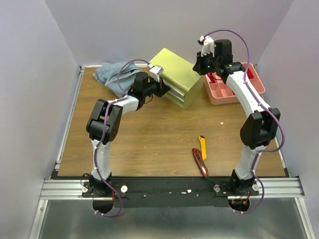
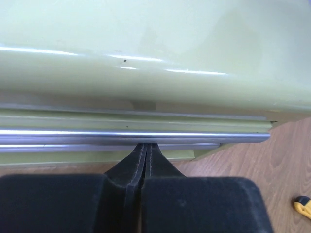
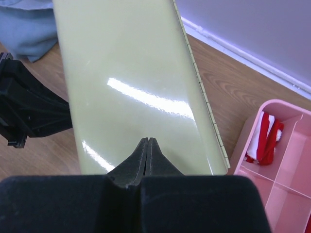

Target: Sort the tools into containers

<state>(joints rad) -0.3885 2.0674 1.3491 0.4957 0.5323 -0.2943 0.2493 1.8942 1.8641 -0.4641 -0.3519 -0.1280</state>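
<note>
The yellow-green chest (image 1: 175,70) stands at the back centre, its two drawers pushed in. My left gripper (image 1: 166,90) is shut and empty, its tips (image 2: 146,145) right at the silvery front edge of a drawer (image 2: 97,135). My right gripper (image 1: 201,65) is shut and empty, hovering just over the chest's top (image 3: 131,73) near its right edge. A yellow utility knife (image 1: 202,147) and a red-black utility knife (image 1: 200,163) lie on the table near the front. The pliers are not plainly in view.
A pink compartment tray (image 1: 234,94) stands right of the chest, with a red-and-white item (image 3: 263,138) inside. A blue-grey cloth (image 1: 112,73) lies left of the chest. A yellow-black tool end (image 2: 303,207) shows at the left wrist view's lower right.
</note>
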